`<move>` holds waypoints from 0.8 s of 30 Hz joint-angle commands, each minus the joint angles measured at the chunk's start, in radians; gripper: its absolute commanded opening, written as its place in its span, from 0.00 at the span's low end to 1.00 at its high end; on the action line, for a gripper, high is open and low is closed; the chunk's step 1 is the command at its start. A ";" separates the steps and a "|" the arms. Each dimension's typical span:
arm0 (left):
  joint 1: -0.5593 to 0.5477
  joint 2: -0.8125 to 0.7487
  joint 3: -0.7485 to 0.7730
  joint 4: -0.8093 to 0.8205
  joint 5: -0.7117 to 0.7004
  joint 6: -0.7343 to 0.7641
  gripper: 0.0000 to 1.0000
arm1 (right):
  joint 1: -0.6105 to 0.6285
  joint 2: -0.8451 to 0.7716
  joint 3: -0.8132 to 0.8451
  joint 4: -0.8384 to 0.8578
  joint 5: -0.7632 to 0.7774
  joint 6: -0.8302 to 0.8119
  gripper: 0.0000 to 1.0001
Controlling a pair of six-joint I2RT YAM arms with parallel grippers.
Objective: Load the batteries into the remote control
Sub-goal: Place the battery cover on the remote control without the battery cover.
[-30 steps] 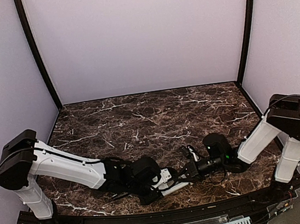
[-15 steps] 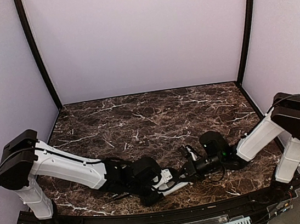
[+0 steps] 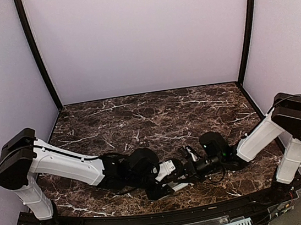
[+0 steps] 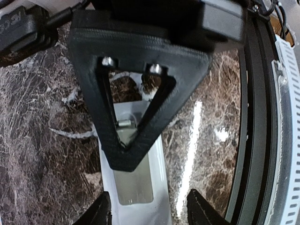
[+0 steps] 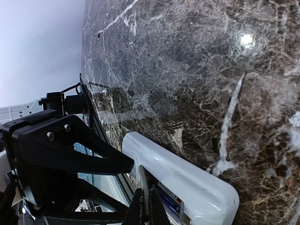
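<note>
- Straddling the remote control [image 4: 158,187], the left gripper [image 4: 151,211] stands wide. One finger [image 4: 101,213] sits at one long edge of the handset. The other stands just off the opposite edge with a sliver of marble showing between, so it brackets the remote without visibly clamping it.
- The remote lies flat on the dark marble table [image 3: 140,119], back side up, with its grey recessed bay [image 4: 133,187] in plain view between the left gripper's fingers.
- The right gripper [image 4: 124,152] points in from the end of the remote away from the left gripper. Its two black fingers slant together into a V and meet at the tips — narrow to the point of closed.
- Those tips sit right over the bay's end, at or just above the remote's surface; I cannot tell whether they touch it.
- Whether a battery is pinched between them is hidden, as the tips cover the spot in both wrist views.
- From the right wrist, a strip with blue print [image 5: 168,200] shows inside the bay beside the tips; I cannot tell what it is.
- From above, both grippers meet over the remote, which lies close to the table's black rim [image 4: 248,140].
</note>
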 commanded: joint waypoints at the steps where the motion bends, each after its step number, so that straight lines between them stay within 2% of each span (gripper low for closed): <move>1: 0.010 -0.010 -0.021 0.091 0.060 0.001 0.52 | 0.025 0.045 -0.005 -0.094 0.046 -0.021 0.00; 9: 0.010 0.036 -0.014 0.120 0.014 0.013 0.45 | 0.026 0.037 -0.011 -0.092 0.049 -0.021 0.00; 21: 0.011 0.079 -0.012 0.118 -0.012 0.011 0.43 | 0.025 0.038 -0.011 -0.092 0.050 -0.025 0.00; 24: 0.012 0.083 -0.012 0.120 -0.004 0.006 0.37 | 0.026 0.037 -0.011 -0.093 0.050 -0.024 0.00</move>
